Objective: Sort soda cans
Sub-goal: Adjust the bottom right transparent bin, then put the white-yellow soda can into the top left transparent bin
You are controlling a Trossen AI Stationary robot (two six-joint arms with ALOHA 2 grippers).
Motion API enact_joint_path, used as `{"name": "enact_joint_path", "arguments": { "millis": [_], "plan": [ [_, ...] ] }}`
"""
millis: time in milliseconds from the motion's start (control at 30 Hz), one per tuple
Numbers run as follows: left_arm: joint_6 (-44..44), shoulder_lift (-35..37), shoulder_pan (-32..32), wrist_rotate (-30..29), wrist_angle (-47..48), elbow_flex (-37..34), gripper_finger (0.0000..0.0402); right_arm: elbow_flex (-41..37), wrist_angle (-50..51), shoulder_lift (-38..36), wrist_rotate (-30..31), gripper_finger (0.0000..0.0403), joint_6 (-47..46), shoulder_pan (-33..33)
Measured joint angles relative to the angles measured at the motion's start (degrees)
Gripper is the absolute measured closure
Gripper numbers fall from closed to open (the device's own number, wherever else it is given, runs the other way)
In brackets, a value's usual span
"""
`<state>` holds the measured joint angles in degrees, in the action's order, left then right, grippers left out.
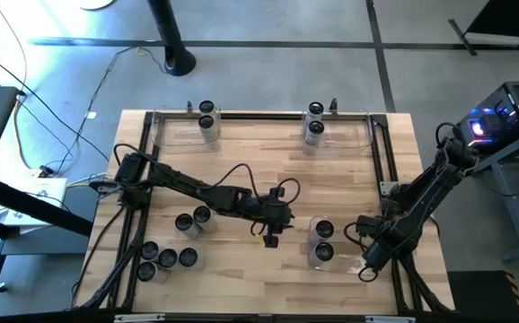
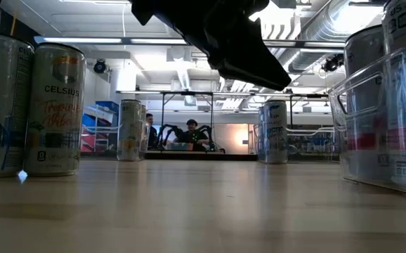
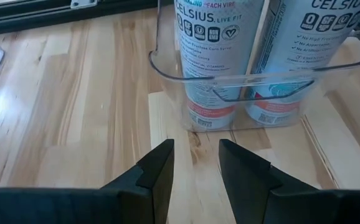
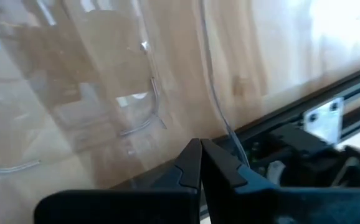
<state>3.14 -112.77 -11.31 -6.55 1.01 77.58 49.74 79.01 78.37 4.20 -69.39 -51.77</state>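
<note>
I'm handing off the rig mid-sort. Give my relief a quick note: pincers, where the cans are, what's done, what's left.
Left pincer: mid-table, fingers apart, holding nothing, facing the near right bin.
Right pincer: shut, empty, at that bin's right edge.
Done: two cans in the near right bin, two in the far left bin, two in the far right bin.
Left: six loose cans at the near left of the table.

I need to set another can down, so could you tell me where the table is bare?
The middle of the table is bare, between the far bins' cans and the left tool. It is crowded at the near left can cluster and around the near right bin.
</note>
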Motion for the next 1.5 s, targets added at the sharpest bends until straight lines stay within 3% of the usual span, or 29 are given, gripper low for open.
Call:
{"name": "enact_joint_path", "arguments": {
  "millis": [367, 467, 633, 800, 1033, 1200, 1333, 1500],
  "plan": [
    [-0.09, 0.0, 0.0, 0.19, -1.01, -0.02, 0.0282, 0.6, 3.67, 0.0, 3.14, 0.0401, 0.42, -0.12],
    [-0.09, 0.0, 0.01, 0.17, -0.99, -0.02, 0.0282, 2.99, 4.3, 0.0, 6.92, 0.0401, 0.42, -0.97],
    [-0.28, 0.0, 0.02, 0.17, -1.41, -0.02, 0.0282, 8.24, 5.28, -0.02, 16.45, 0.0401, 0.25, -2.76],
    [-0.52, 0.0, 0.04, -0.58, -4.91, -0.04, 0.0282, 9.35, 2.86, -2.44, 30.74, 0.0401, 1.15, -5.5],
    [-0.25, 1.07, 0.21, -9.87, -12.34, -2.56, 0.0284, 2.96, -1.72, -15.28, 53.82, 0.0401, 2.06, -5.38],
    [-3.68, 8.14, 2.11, -14.99, -17.63, -12.49, 0.0297, -2.49, -5.25, -25.67, 60.09, 0.0401, 3.35, -2.11],
    [-5.03, 17.61, 3.24, -15.38, -20.12, -20.38, 0.0307, -6.64, -16.58, -31.97, 61.81, 0.0401, 13.97, 1.13],
    [-3.84, 30.02, 4.28, -16.6, -16.44, -25.88, 0.0311, -12.37, -40.78, -36.08, 58.04, 0.0401, 38.11, 7.73]
  ]
}}
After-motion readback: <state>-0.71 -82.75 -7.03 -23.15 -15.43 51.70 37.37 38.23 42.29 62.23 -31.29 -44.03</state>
